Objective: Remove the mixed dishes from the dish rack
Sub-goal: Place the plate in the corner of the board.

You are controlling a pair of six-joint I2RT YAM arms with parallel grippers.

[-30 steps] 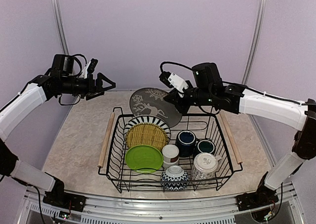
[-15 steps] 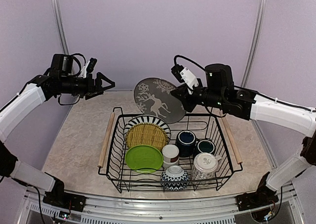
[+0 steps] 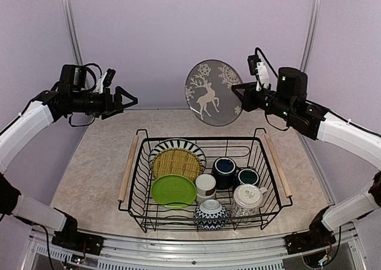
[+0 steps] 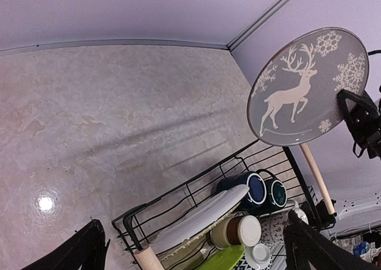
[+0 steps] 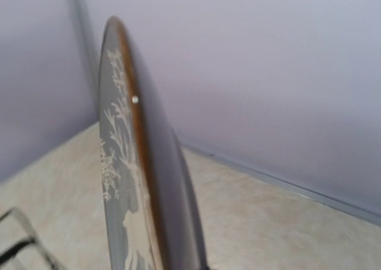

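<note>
High above the back of the dish rack (image 3: 138,163), my right gripper (image 3: 241,97) is shut on the rim of a grey plate with a white deer (image 3: 213,93). The plate stands upright, and the right wrist view shows it edge-on (image 5: 128,180). My left gripper (image 3: 128,100) hangs open and empty over the table's left side. In the rack are a striped plate (image 3: 178,145), a woven yellow plate (image 3: 177,163), a lime-green plate (image 3: 173,190), a dark blue mug (image 3: 224,170), a teal mug (image 3: 247,176), a white patterned cup (image 3: 247,198) and a patterned bowl (image 3: 211,213).
A small white cup with a brown band (image 3: 206,185) sits mid-rack. Wooden handles (image 3: 128,167) run along the rack's short sides. Bare marbled tabletop (image 3: 98,163) lies left of and behind the rack. Purple walls close in the back and sides.
My right arm has lifted the deer plate up and to the right, out of the rack, and turned it upright. The left arm has stayed in place, still open.
</note>
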